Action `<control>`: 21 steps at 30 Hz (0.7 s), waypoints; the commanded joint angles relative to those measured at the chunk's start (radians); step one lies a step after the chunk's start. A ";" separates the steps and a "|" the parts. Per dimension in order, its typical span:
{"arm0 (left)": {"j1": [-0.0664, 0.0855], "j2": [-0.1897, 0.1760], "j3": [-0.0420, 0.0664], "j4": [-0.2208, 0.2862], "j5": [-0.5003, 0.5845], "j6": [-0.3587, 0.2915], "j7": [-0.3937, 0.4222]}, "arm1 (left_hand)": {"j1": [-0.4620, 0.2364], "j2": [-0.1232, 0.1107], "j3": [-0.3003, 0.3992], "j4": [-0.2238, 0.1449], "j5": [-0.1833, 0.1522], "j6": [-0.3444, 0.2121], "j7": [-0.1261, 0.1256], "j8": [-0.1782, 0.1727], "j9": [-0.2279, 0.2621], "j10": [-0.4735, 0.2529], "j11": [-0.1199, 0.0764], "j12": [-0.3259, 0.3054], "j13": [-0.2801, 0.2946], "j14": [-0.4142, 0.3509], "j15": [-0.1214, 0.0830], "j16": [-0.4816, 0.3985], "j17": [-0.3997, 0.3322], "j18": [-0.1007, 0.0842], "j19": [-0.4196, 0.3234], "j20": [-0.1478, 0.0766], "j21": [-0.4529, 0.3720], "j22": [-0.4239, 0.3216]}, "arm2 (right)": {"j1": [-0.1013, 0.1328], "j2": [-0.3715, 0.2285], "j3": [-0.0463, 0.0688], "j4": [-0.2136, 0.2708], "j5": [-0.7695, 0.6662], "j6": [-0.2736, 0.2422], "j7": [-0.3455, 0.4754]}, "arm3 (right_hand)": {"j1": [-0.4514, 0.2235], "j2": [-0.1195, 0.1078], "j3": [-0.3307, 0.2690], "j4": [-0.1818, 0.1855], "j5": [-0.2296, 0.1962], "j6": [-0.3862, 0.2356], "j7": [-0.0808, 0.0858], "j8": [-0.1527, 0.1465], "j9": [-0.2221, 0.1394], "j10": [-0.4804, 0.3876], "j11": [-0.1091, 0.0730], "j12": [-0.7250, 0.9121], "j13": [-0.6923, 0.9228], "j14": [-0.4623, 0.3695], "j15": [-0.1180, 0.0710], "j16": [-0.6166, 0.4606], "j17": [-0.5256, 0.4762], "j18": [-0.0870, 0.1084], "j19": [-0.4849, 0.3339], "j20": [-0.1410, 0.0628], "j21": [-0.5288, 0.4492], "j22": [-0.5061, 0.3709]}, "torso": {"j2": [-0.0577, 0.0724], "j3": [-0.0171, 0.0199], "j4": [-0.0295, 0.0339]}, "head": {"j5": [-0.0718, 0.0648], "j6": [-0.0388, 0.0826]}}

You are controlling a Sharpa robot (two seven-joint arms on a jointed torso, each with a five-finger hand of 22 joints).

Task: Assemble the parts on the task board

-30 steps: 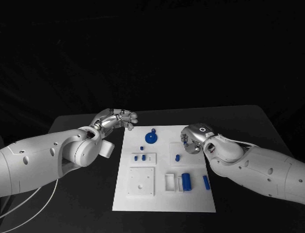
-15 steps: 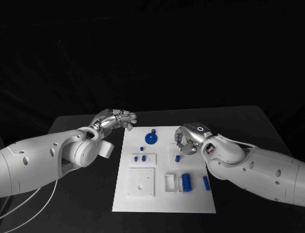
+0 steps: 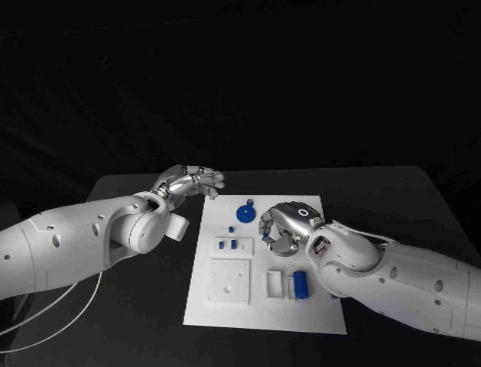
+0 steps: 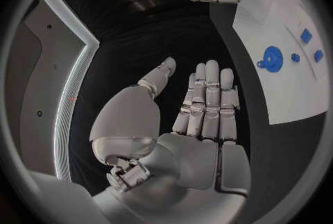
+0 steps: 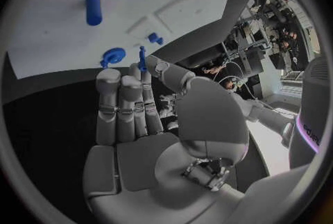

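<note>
The right robot hand (image 3: 282,228) covers part of the white rectangular task board (image 3: 264,313), and its forearm hides the board's right edge beside the blue cylindrical part (image 3: 300,284).

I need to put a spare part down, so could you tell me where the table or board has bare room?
Bare black table lies right of the task board, beyond the right hand, which pinches a small blue part. The board's near edge is bare too. Its middle is crowded: blue disc, blue cylinder. The left hand hovers beside the far left corner.
</note>
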 commanded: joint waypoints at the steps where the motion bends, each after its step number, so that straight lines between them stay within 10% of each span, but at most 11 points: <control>1: 0.004 0.008 0.001 -0.005 0.006 -0.007 0.014 | 0.005 0.004 -0.004 0.002 0.001 -0.005 0.001 0.004 -0.001 -0.008 0.001 -0.004 -0.001 0.002 0.006 -0.006 0.001 0.020 0.003 0.005 -0.007 0.002 | -0.013 0.013 -0.005 0.005 -0.029 0.017 0.016 | 0.001 -0.001 0.005 -0.001 -0.004 0.007 0.000 0.001 0.001 0.082 -0.016 -0.004 0.002 -0.008 -0.004 0.006 0.000 0.062 0.000 -0.009 0.006 0.022 | 0.000 0.0006 0.0005 | 0.033 -0.016; 7: 0.009 0.021 0.001 -0.020 0.006 -0.007 0.014 | 0.005 0.003 -0.005 0.002 0.001 -0.005 0.001 0.005 -0.001 -0.007 0.001 -0.004 0.000 0.002 0.006 -0.007 0.002 0.020 0.004 0.005 -0.007 0.002 | -0.028 0.042 -0.030 0.004 -0.043 0.020 0.017 | 0.001 -0.001 0.005 -0.001 -0.004 0.007 0.000 0.000 0.001 0.082 -0.016 -0.004 0.003 -0.008 -0.004 0.006 0.000 0.062 0.000 -0.009 0.006 0.021 | 0.000 0.0005 0.0016 | 0.056 -0.026; 21: 0.011 0.041 0.001 -0.025 0.006 -0.008 0.014 | 0.005 0.003 -0.004 0.002 0.001 -0.004 0.000 0.005 -0.001 -0.006 0.001 -0.003 0.000 0.003 0.005 -0.008 0.003 0.020 0.004 0.005 -0.008 0.002 | -0.072 0.092 -0.047 -0.038 -0.068 0.035 0.013 | 0.001 0.001 0.005 -0.002 -0.003 0.006 0.000 0.000 0.001 0.082 -0.016 -0.005 0.004 -0.008 -0.003 0.006 0.000 0.062 -0.001 -0.010 0.007 0.021 | -0.001 -0.0005 0.0011 | 0.099 -0.052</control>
